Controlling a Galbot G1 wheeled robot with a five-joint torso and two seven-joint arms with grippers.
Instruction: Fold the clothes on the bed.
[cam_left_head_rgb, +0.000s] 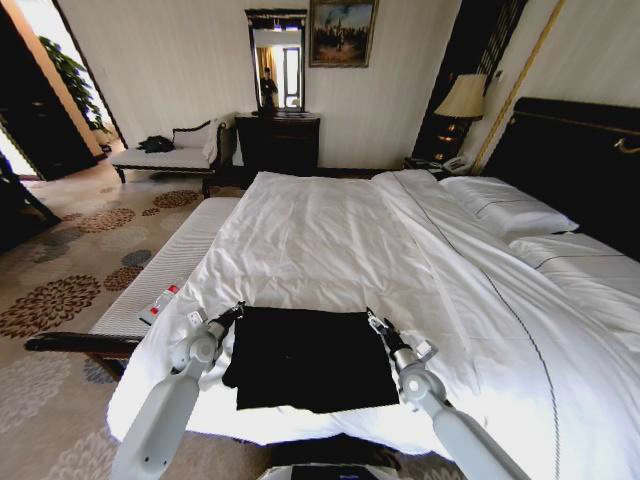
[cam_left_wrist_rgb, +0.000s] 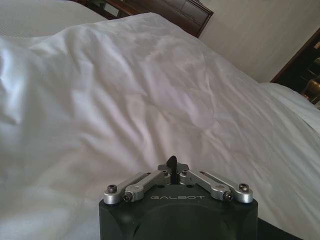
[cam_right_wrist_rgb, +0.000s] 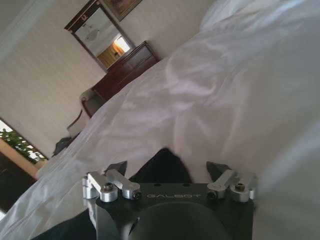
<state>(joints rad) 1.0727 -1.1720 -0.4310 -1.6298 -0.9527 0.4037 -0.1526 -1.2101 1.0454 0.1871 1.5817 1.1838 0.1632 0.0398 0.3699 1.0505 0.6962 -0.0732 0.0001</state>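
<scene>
The clothes, a black T-shirt (cam_left_head_rgb: 310, 358), lie flat in a rough rectangle on the near edge of the bed (cam_left_head_rgb: 330, 230), on its white duvet. My left gripper (cam_left_head_rgb: 235, 312) sits at the shirt's far left corner. In the left wrist view its fingers (cam_left_wrist_rgb: 171, 162) are drawn together over white bedding, and a dark strip of the shirt (cam_left_wrist_rgb: 282, 232) shows beside it. My right gripper (cam_left_head_rgb: 375, 320) is at the far right corner. It is open, and a fold of black cloth (cam_right_wrist_rgb: 162, 165) lies between its spread fingers (cam_right_wrist_rgb: 117, 167).
A white-cushioned bench (cam_left_head_rgb: 170, 270) runs along the bed's left side, with a small red-and-white object (cam_left_head_rgb: 158, 303) on it. Pillows (cam_left_head_rgb: 505, 205) and a dark headboard (cam_left_head_rgb: 570, 150) are at the right. A dresser with a mirror (cam_left_head_rgb: 278, 140) and a chaise (cam_left_head_rgb: 165, 155) stand by the far wall.
</scene>
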